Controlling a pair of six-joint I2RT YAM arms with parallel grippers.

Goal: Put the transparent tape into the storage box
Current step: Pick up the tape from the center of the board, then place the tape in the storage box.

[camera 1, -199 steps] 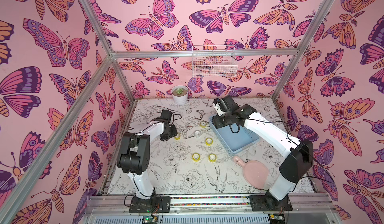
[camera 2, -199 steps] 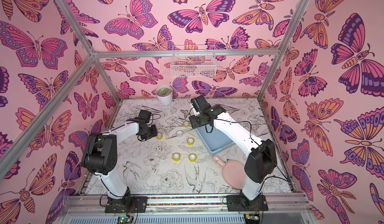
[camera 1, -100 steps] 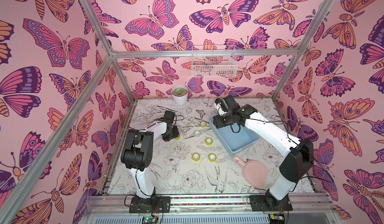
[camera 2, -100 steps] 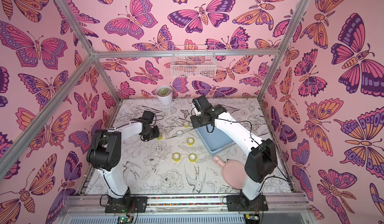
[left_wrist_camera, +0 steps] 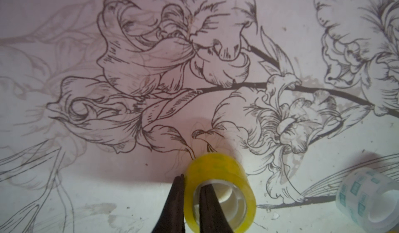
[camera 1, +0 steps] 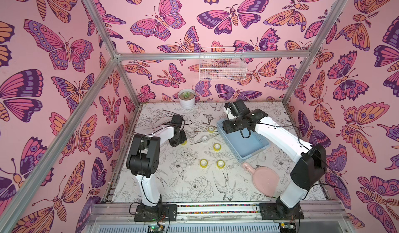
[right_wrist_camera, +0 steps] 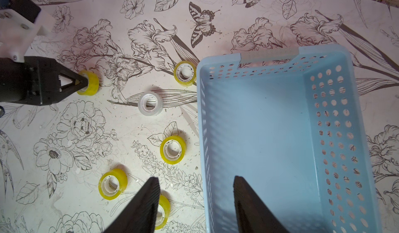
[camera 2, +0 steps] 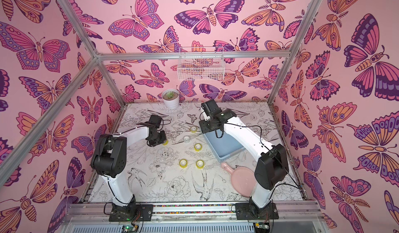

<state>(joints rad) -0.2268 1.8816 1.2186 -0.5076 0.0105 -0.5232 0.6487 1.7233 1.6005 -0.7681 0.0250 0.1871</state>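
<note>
Left jaws: clamping shut across the wall of the yellow tape roll (left_wrist_camera: 228, 173), one tip inside its core, one outside.
Yellow tape roll: glossy see-through ring down at the printed bench (left_wrist_camera: 86, 37), its hole facing the jaws.
Clear tape roll (left_wrist_camera: 364, 199): lying flat just beside it, toward the box.
Storage box (right_wrist_camera: 259, 123): sitting to the robot's right of both rolls; pale blue perforated plastic.
Right jaws: hanging partly open, gripping nothing, above the box's long wall.

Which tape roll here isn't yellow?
The clear tape roll with the white core, lying between the yellow roll in the left claw and the storage box; the rest are yellow.
</note>
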